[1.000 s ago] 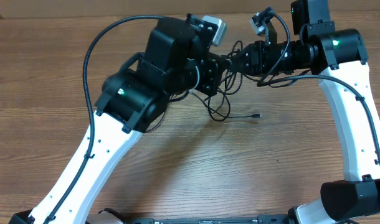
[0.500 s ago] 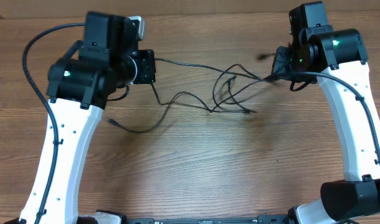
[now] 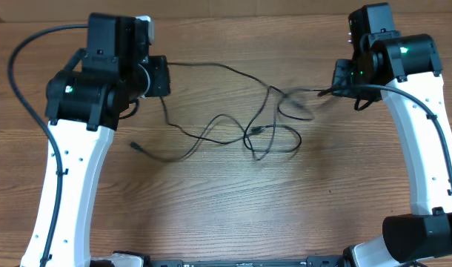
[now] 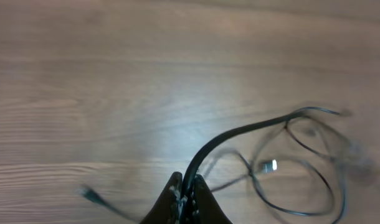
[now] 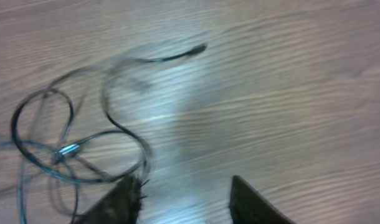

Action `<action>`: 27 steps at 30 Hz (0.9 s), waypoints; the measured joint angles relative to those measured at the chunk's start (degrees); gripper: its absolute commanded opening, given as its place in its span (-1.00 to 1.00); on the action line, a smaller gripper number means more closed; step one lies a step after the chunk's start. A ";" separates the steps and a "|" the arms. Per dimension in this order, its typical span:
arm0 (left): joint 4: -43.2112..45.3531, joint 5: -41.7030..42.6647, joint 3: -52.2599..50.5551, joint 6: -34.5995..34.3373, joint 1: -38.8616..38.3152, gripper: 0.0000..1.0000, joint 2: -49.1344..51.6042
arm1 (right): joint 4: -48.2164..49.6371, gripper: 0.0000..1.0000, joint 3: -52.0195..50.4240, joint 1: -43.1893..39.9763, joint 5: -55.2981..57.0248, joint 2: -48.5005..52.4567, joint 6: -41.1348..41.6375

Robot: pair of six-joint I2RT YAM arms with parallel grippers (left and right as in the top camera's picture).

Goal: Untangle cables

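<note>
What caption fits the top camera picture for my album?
Tangled black cables sprawl across the wooden table between the left claw and right claw.

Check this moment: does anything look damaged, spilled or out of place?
Nothing damaged or spilled. The thin black cables form crossed, overlapping loops over the wooden table, one strand pinched in the left gripper. The right gripper is open, nothing between its fingers; strands near it are blurred.

A wooden table (image 3: 226, 215) with brown grain running left to right fills every view. Soft pale glare lies on the table's middle in both wrist views.
</note>
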 measured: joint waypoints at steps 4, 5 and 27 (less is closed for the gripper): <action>2.75 -5.22 0.00 -0.02 0.22 -0.92 -2.23 | 0.00 -0.03 0.00 -0.28 1.31 0.00 -0.13; 3.58 -5.97 0.00 -0.07 0.22 -0.92 -3.02 | 0.02 0.03 0.00 -0.28 1.46 0.00 -0.15; -6.69 1.20 0.39 -0.48 0.20 -0.91 0.28 | -1.03 0.89 0.00 1.11 -25.57 0.31 -11.67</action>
